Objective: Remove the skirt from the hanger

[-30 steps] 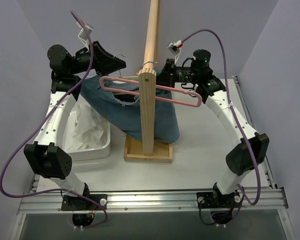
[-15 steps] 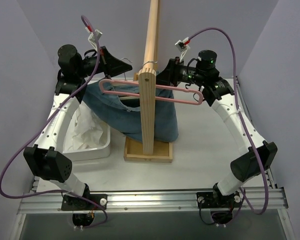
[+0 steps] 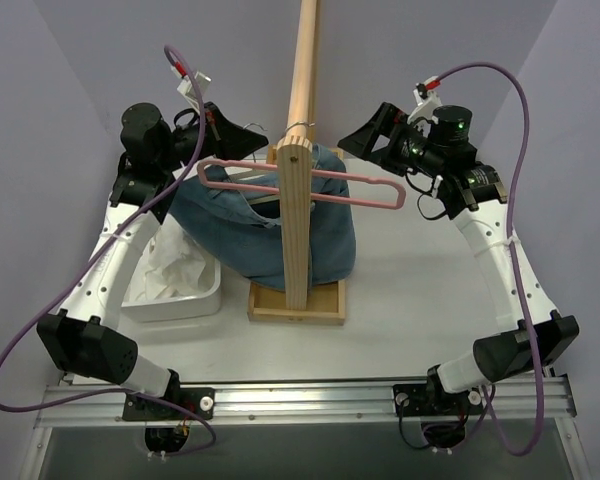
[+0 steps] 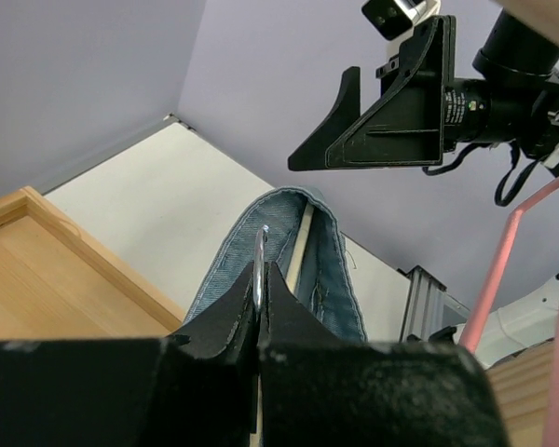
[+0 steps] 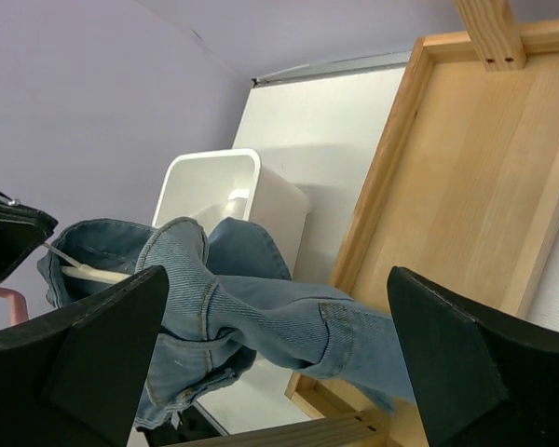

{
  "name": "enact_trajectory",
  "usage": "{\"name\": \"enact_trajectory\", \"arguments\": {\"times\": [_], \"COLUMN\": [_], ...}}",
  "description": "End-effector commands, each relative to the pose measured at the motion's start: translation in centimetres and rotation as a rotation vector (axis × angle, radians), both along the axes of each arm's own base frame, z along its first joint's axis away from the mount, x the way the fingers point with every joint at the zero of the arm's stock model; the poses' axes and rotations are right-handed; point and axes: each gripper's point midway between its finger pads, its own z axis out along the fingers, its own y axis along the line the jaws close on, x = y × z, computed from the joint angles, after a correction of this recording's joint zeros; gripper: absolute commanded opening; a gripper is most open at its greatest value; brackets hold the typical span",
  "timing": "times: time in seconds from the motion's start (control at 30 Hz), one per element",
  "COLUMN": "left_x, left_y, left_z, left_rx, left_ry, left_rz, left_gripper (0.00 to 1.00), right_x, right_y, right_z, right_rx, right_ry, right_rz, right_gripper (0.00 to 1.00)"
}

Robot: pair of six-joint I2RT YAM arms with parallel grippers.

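Observation:
Crumpled white fabric lies in the white bin (image 3: 180, 305) at the left. The pink hanger (image 3: 365, 197) hangs bare across the wooden rack post (image 3: 295, 230); its bar also shows in the left wrist view as the pink hanger (image 4: 503, 261). My left gripper (image 3: 242, 130) (image 4: 261, 270) is shut on the thin metal hook (image 4: 260, 244) of an off-white hanger (image 4: 301, 256) that carries the blue denim skirt (image 3: 280, 225). My right gripper (image 3: 362, 138) (image 5: 278, 279) stands wide open to the right of the post, holding nothing, with the denim (image 5: 261, 317) beyond its fingers.
The rack's wooden base tray (image 3: 295, 300) (image 5: 466, 177) sits mid-table. The white bin (image 5: 219, 191) stands left of it. The purple walls close in at the back and sides. Purple cables loop above both arms.
My right gripper opened wide and drew back to the right, away from the denim and the pink hanger. My left gripper shut on the metal hook.

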Motion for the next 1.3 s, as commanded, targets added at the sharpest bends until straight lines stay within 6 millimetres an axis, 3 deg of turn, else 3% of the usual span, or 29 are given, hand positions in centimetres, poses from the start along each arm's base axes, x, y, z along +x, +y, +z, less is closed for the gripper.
{"name": "enact_trajectory", "arguments": {"times": [0.0,0.17,0.37,0.63,1.1,1.27], "left_x": [-0.5,0.3,1.5,1.9,1.4,1.2], "left_y": [0.4,-0.5,-1.3,-1.8,-2.4,-2.4], "left_z": [2.9,2.0,1.0,-0.1,-0.4,-0.2], "left_rx": [-0.011,0.039,0.088,0.123,0.136,0.137], "left_ry": [-0.144,-0.176,-0.161,-0.147,-0.147,-0.149], "left_rz": [0.044,0.051,0.081,0.095,0.081,0.075], "left_gripper": [0.02,0.02,0.02,0.02,0.02,0.02], "right_x": [0.2,0.8,1.1,1.2,1.6,1.7], "right_y": [0.5,0.3,1.0,3.5,2.9,2.8], "right_z": [0.7,2.1,1.7,-2.0,-6.4,-7.2], "right_rx": [0.006,-0.01,-0.047,-0.212,-0.304,-0.313], "right_ry": [0.021,-0.003,0.014,0.089,0.169,0.184], "right_rz": [0.008,-0.01,0.009,0.023,-0.015,-0.021], "right_gripper": [1.0,1.0,0.89,0.88,0.78,0.66]}}
